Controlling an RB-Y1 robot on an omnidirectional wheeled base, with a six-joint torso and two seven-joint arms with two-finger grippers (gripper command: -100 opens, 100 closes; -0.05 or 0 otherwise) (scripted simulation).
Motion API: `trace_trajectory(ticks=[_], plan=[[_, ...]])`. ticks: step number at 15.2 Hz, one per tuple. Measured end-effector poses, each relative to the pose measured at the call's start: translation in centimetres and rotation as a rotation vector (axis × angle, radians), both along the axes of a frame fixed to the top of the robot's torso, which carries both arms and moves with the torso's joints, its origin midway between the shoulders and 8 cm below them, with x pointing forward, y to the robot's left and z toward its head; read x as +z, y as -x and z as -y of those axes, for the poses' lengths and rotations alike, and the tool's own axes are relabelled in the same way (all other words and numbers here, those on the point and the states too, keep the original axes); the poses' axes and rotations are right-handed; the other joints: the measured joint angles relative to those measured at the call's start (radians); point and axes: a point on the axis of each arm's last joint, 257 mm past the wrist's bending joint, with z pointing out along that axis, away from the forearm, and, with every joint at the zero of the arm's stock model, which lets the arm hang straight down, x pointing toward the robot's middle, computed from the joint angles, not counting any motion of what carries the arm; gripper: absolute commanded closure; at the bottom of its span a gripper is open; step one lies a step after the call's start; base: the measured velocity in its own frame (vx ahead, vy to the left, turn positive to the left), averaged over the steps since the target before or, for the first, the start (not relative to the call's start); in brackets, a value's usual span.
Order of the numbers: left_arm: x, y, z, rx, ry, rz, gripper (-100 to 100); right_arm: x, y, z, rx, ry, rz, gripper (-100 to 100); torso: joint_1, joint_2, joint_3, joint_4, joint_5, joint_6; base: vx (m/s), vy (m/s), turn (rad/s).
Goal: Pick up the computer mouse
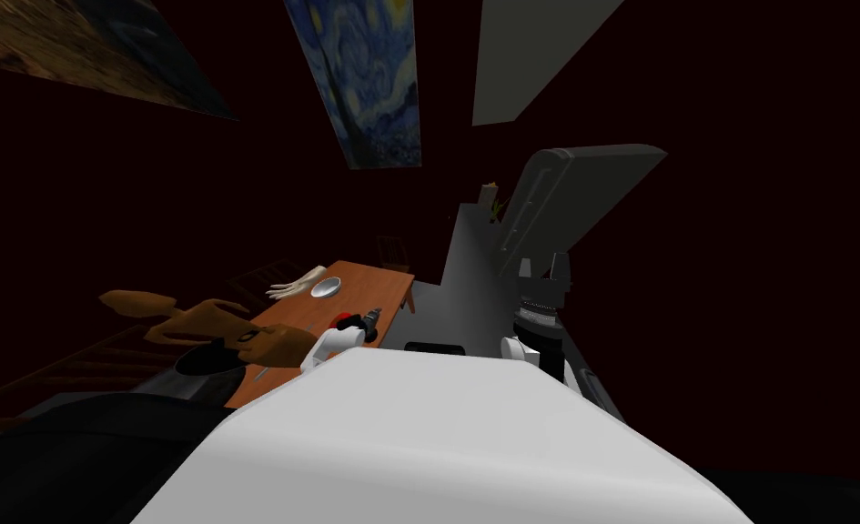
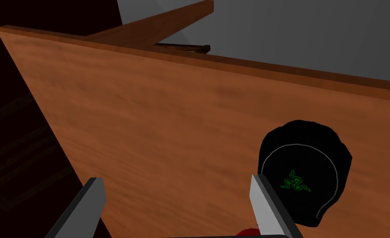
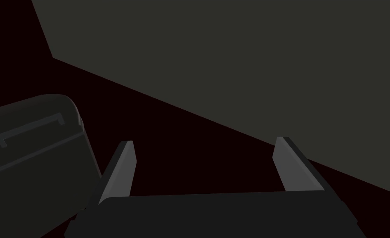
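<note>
"Computer mouse [image 2: 305, 177], entry one. Position and visibility?"
"Black, with a green emblem and a thin grey outline. It lies on the wooden tabletop [image 2: 169, 124], just outside one finger [image 2: 268, 206] of the left claw [image 2: 176, 182]. That finger covers its near edge, and I cannot tell whether they touch. A red item [image 2: 247, 232] by the claw's body is cut off and cannot be identified."
"Left claw, state?"
"Released. The fingers are spread wide over bare tabletop and grasp nothing. The mouse is not between them."
"Right claw [image 3: 204, 142]?"
"Released likewise, empty, well to the right of the tabletop."
"Other stock, head view?"
"A pale bowl [image 1: 326, 288] and a pale glove-like item [image 1: 296, 284], small and hard to make out, at the tabletop's far end."
</note>
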Motion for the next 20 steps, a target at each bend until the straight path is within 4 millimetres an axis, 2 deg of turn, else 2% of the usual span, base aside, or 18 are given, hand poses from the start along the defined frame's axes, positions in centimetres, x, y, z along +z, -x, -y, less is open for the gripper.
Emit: trace_trajectory(ticks=[11, 20], plan=[[-3.8, 5.7, -1.3, 0.01, 0.009, -0.253, -100, 0.0, 0.0, 0.0, 0.0, 0.0, 0.0, 0, 0.0, 0.0, 0.0, 0.0, 0.0, 0.0, 0.036, -0.001, -0.03], [-5.7, 11.0, -2.6, 0.017, 0.016, -0.464, -100, 0.0, 0.0, 0.0, 0.0, 0.0, 0.0, 0, 0.0, 0.0, 0.0, 0.0, 0.0, 0.0, 0.037, 0.001, -0.03]])
